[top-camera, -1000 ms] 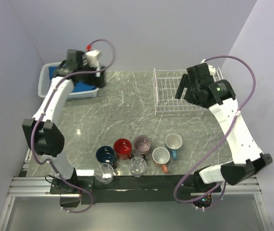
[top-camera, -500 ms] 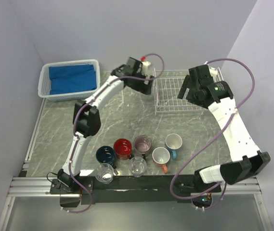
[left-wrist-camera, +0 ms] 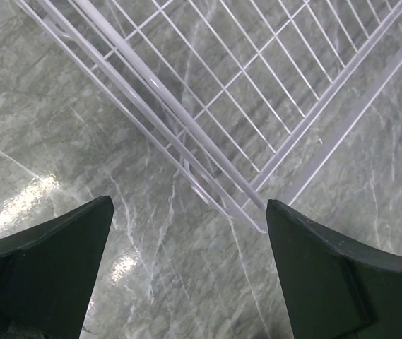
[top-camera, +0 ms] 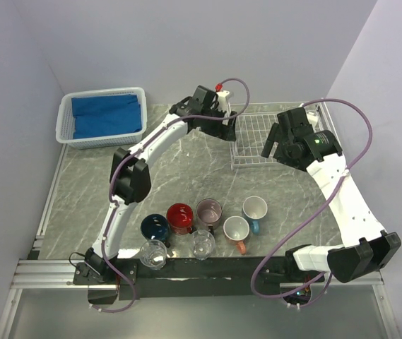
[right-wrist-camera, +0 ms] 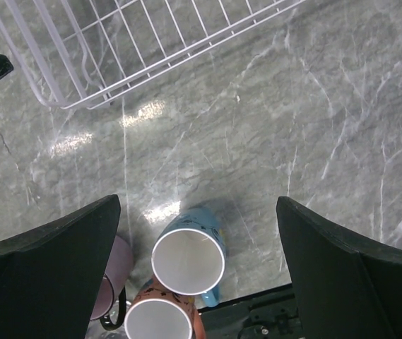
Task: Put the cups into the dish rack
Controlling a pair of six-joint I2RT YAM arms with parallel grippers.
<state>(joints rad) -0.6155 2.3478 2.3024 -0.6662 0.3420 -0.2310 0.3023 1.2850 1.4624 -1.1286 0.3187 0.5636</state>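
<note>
**Item:** 7 cups (top-camera: 180, 216), clustered at the near edge of the bench (top-camera: 165, 169); none in the dish rack (top-camera: 251, 134), far right.
**5 mugs** (top-camera: 208, 210): rigid, probably weighty, glaze likely slippery. Take by the rim wall or handle.
**2 glasses** (top-camera: 202, 242): probably light and fragile. Pinch the rim gently.
**Left hand** (left-wrist-camera: 188, 205), **right hand** (right-wrist-camera: 197, 201): fingers apart, empty.
</note>
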